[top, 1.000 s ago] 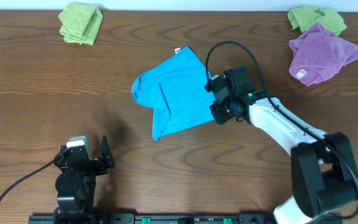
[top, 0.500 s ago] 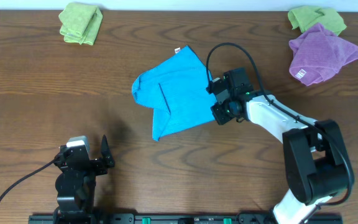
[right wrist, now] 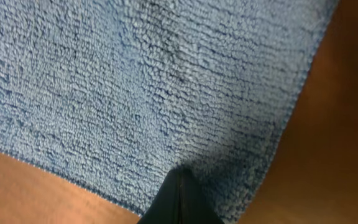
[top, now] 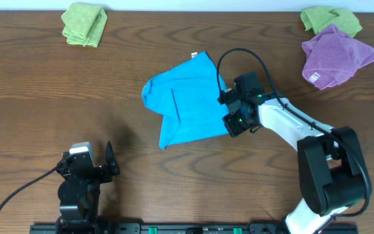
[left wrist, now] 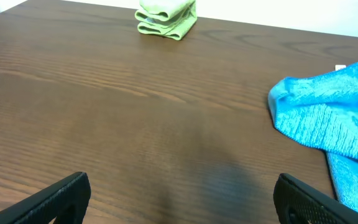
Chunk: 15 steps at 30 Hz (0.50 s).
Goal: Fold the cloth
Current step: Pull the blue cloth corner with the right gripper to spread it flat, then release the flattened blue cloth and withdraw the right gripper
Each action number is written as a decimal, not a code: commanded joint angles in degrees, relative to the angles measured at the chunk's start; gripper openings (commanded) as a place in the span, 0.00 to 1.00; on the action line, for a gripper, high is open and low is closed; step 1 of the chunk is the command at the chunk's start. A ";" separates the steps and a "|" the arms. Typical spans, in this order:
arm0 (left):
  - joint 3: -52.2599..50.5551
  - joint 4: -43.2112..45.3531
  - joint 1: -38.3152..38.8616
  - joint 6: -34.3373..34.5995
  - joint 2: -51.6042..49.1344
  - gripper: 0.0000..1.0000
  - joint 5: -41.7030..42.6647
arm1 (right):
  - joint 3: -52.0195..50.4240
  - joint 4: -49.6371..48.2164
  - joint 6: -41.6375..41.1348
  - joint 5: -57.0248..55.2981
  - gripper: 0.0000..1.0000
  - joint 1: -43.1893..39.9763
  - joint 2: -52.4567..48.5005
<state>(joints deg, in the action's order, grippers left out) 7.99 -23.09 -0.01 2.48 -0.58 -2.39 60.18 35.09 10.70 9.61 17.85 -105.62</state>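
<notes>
Cloth (top: 186,104): sky-blue terry, rumpled and partly doubled over in the middle of the table (top: 44,97) — white tag (top: 192,54) at its far corner.
Right gripper (right wrist: 179,182): your fingers are pinched together on the cloth's right edge.
Left gripper (left wrist: 182,194): your jaws stand wide, holding nothing, well apart from the cloth.

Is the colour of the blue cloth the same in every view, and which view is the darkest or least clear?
Overhead view: even light, sharp, the cloth bright sky-blue. Left wrist view: also sharp, with a soft dark shadow on the table. Right wrist view: very close, the cloth looks duller and greyer, and the right gripper is only a dark wedge.
</notes>
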 commanded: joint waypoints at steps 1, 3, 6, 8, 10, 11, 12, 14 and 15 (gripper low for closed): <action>-1.14 -0.22 -0.39 -1.01 0.33 0.95 -0.98 | -1.42 3.48 -2.14 -0.87 0.01 -0.59 -1.20; -1.14 -0.22 -0.39 -0.98 0.33 0.95 -1.01 | -1.42 5.75 -2.58 -0.85 0.01 -0.57 -1.20; -1.14 -0.22 -0.39 -0.98 0.33 0.95 -1.01 | -1.42 8.55 -4.98 -0.81 0.01 -0.57 -1.20; -1.14 -0.22 -0.39 -1.01 0.33 0.95 -1.01 | -1.42 10.08 -5.97 -0.79 0.01 -0.57 -1.20; -1.14 -0.22 -0.39 -1.01 0.33 0.96 -1.01 | -1.42 12.15 -7.04 -0.33 0.01 -0.52 -1.20; -1.14 -0.22 -0.39 -1.01 0.33 0.95 -0.98 | -1.42 12.94 -7.76 0.13 0.01 -0.50 -1.20; -1.14 -0.22 -0.39 -1.01 0.33 0.95 -1.01 | -1.42 13.66 -8.17 0.59 0.01 -0.50 -1.20; -1.14 -0.22 -0.39 -1.01 0.33 0.95 -1.01 | -1.42 15.34 -8.55 1.57 0.02 -0.31 -1.20; -1.14 -0.22 -0.39 -1.01 0.33 0.95 -1.01 | -1.42 16.09 -8.55 1.55 0.02 -0.04 -1.20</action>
<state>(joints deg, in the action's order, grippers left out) 7.99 -23.09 -0.01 2.48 -0.58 -2.39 60.20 49.98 4.23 10.94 17.85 -105.38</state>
